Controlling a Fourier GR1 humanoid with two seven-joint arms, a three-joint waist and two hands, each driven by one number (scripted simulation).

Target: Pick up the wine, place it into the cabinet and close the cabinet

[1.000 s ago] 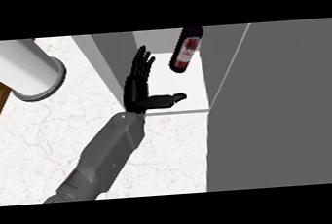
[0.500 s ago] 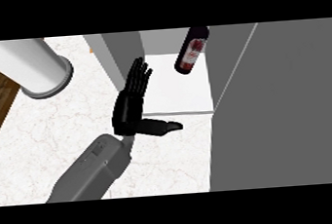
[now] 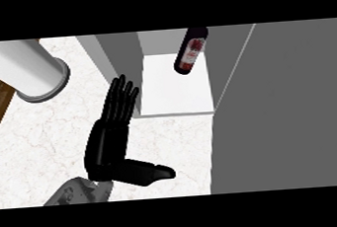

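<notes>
Showing the head view late in the task: the wine (image 3: 189,54) is already inside the cabinet (image 3: 116,52), at the far end of its white shelf (image 3: 174,93), with the dark neck and cap toward the far edge and the red label facing you. Whether the bottle stands fully upright cannot be told from this steep angle.

The left hand (image 3: 109,144) lies over the marbled worktop (image 3: 48,133), near and to the left of the shelf's front edge and well apart from the bottle. Its fingers (image 3: 121,101) are straight and close together, pointing to the far side, and the thumb (image 3: 146,172) sticks out to the right. It holds nothing. The right hand is not in view.

You may judge the pick and the placing as done. The closing is left. The shelf front is open to view, and the broad grey panel (image 3: 295,106) filling the right side is probably the door, swung outward. You would need a hand on the outer face of that panel to swing it shut. The left hand is on the other side of the opening, so expect either a reach across or work from the unseen right hand.

At the far left, a white cylinder (image 3: 14,64) on a grey base stands on the worktop, clear of the cabinet.
</notes>
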